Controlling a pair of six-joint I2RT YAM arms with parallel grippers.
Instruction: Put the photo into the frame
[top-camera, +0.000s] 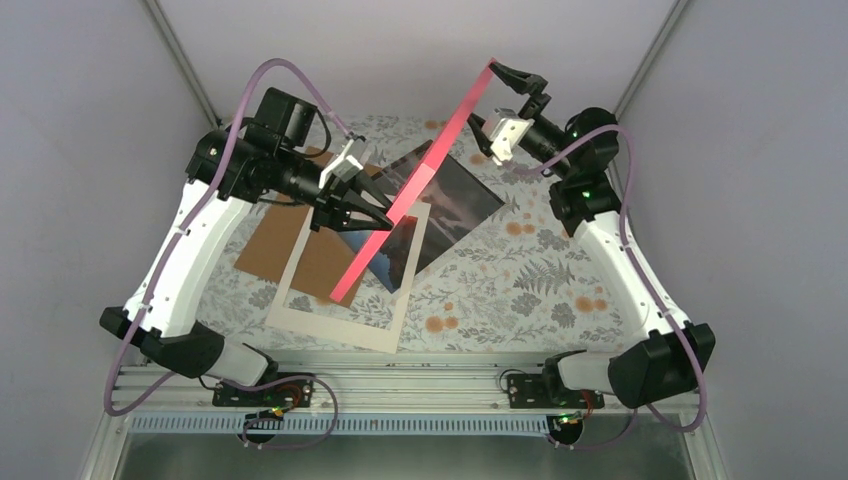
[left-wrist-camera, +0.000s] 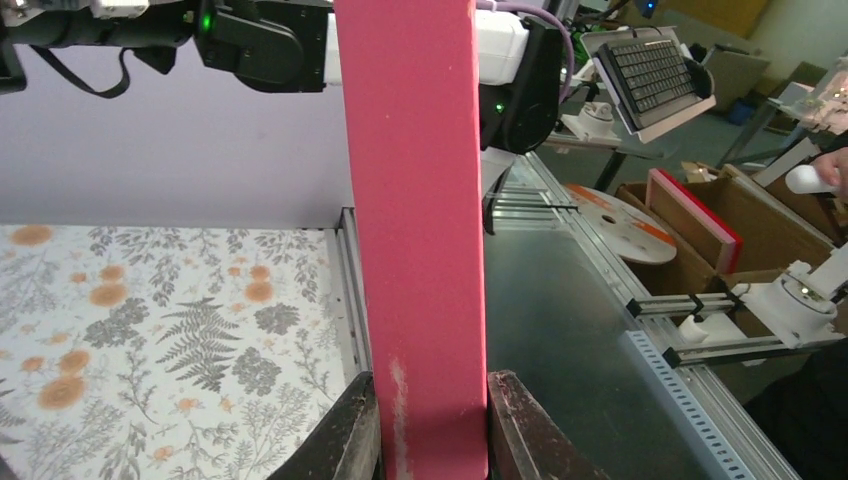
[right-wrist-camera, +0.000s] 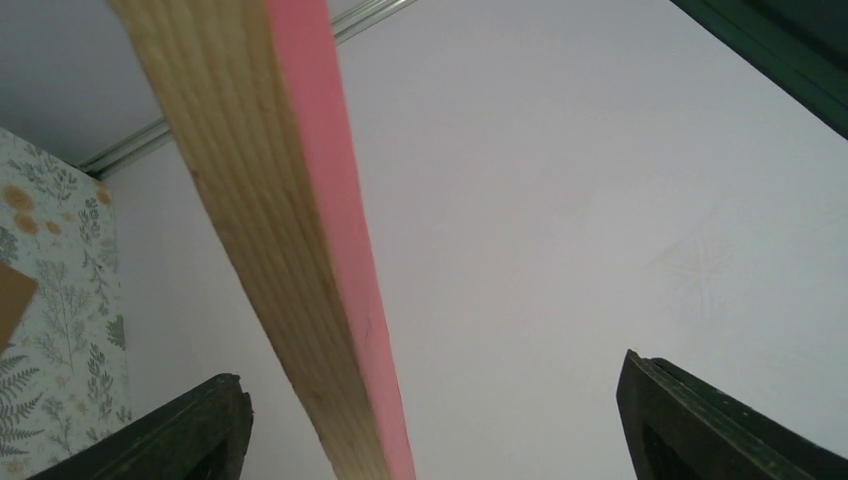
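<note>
The frame (top-camera: 410, 180) shows only its thin edge in the top view, so its pane is out of sight. It covers a strip of the photo (top-camera: 455, 195) and of the white mat (top-camera: 330, 320). Where those two overlap, the mat lies on top. The left arm (top-camera: 180, 250) hides the brown board's (top-camera: 285, 240) corner nearest the bench's far left. In both wrist views the frame runs off the top and bottom edges. The bottom edge also cuts off the left gripper (left-wrist-camera: 430, 385) and the right gripper (right-wrist-camera: 432, 372).
</note>
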